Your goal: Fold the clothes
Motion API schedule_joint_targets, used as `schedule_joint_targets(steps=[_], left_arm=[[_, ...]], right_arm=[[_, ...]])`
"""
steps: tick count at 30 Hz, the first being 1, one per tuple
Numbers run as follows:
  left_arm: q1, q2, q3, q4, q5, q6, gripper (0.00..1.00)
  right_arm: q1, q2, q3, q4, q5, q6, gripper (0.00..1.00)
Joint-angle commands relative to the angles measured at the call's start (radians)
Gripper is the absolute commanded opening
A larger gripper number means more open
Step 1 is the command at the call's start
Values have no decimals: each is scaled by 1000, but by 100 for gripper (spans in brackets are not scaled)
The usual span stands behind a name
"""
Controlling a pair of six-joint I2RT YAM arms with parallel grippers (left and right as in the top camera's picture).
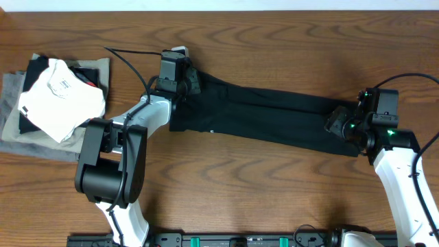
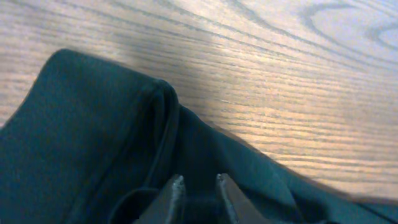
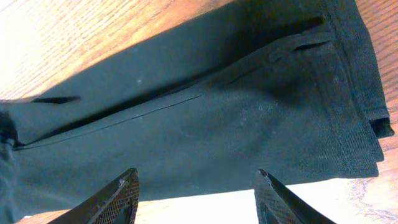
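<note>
Overhead, the black T-shirt (image 1: 260, 113) lies as a long narrow band across the middle of the table (image 1: 274, 41). Its long axis runs from about 10 o'clock down to about 4 o'clock. Each arm sits at one short end. The left pincer (image 1: 186, 81) is over the 10 o'clock end and the right pincer (image 1: 337, 123) over the 4 o'clock end. Any end-to-end fold, as I judge it, would have to travel along that axis, and neither arm is nearer the middle.

From the left wrist, the fingertips (image 2: 177, 186) stand a little apart with a narrow dark gap, low over a rolled edge of the cloth, which spreads away toward 9 o'clock. Whether any fabric sits in that gap I cannot tell. From the right wrist, the fingers (image 3: 118, 196) are spread wide with nothing between them. The band stretches away toward 9 o'clock, and its hemmed end lies at 3 o'clock.

Collar, label and sleeves do not show. From above, both pincers' tips are masked by their own wrists. A white folded garment (image 1: 62, 96) on a grey-olive one (image 1: 20, 130) sits well apart at 9 o'clock.
</note>
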Motion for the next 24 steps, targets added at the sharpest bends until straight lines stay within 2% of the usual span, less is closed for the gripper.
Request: schedule_joint_targets(steps=[1,9,14,16,18,20,23,24], left_arm=[[3,-8,10,-29,-19,31,23],[8,-238,10,-254,-19,31,24],[8,-343,10,-284,-19,31,26],[8,-354,10,-326,-19,-26,24],[8,-342,10,-395,-19,-131,19],[8,-312,10,-444,-18,-189,19],[8,-240,9,-454,-14,-264,19],[8,-214,9,-446,-9,-285,14]], right_arm=[[8,10,3,-7,10,-16,58],[8,10,3,-17,40,-26,58],[8,11,3,3,47,-26,58],[8,11,3,5,47,-26,58],[8,11,3,3,47,-26,58],[8,13,3,2,47,-26,58],[8,18,3,11,47,-26,58],[8,20,3,15,47,-26,58]])
